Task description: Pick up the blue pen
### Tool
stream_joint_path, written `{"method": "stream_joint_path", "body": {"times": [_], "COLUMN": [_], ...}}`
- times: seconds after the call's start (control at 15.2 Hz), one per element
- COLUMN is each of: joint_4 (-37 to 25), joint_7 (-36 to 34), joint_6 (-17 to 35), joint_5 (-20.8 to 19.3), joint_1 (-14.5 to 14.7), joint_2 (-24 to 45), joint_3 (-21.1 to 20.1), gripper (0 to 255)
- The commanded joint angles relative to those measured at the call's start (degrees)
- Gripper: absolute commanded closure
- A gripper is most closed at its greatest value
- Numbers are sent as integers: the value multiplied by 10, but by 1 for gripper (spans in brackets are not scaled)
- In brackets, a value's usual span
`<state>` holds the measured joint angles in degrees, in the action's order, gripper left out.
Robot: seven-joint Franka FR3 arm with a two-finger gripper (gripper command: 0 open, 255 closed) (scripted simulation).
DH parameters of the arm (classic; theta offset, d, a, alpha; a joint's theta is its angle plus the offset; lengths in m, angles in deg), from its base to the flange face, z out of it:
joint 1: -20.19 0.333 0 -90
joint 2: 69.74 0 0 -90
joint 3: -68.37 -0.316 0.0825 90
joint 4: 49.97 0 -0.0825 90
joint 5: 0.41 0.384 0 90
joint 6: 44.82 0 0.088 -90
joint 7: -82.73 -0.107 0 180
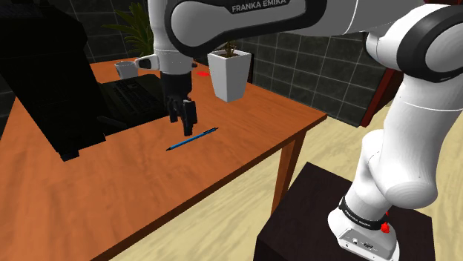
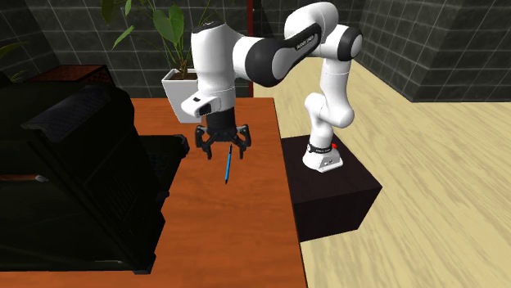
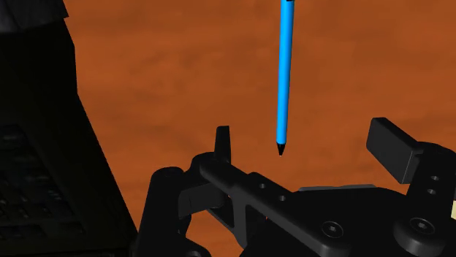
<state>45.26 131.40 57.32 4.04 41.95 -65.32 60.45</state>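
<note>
Orange-brown wood, smooth and faintly mottled, forms the table top (image 1: 245,159) on which the blue pen (image 1: 193,139) lies flat. The pen is a slim, straight cylinder of bright blue with a short, dark, pointed tip. It rests on bare wood between a bulky black boxy object (image 1: 52,89) and the table's edge nearest the stand (image 1: 312,222), a dark matt box. The all-black gripper (image 1: 183,111) hangs over the table close above the pen and is apart from it. Its two angular fingers are spread wide with nothing between them. In the wrist view the pen's dark tip points toward the gap between the fingers, and the blue barrel runs away from the gripper across the wood. In the second exterior view the barrel extends from beneath the gripper toward the camera. A white tapered square planter (image 1: 228,74) with a green plant stands on the table beyond the gripper, near a small white mug (image 1: 125,70). Dark grey square tiles cover the wall (image 1: 312,67), and the floor (image 2: 442,164) is pale planked wood.
</note>
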Motion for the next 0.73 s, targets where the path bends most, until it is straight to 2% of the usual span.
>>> {"method": "stream_joint_path", "body": {"times": [0.0,0.33,0.46,0.53,0.66], "joint_4": [7,49,49,49,48], "joint_7": [7,10,10,10,10], "joint_6": [10,53,53,53,53], "joint_5": [0,1,1,1,1], "joint_1": [2,2,2,2,2], "joint_2": [4,4,4,5,5], "joint_3": [-2,-2,-2,-2,-2], "gripper": [0,0,0,255,255]}}
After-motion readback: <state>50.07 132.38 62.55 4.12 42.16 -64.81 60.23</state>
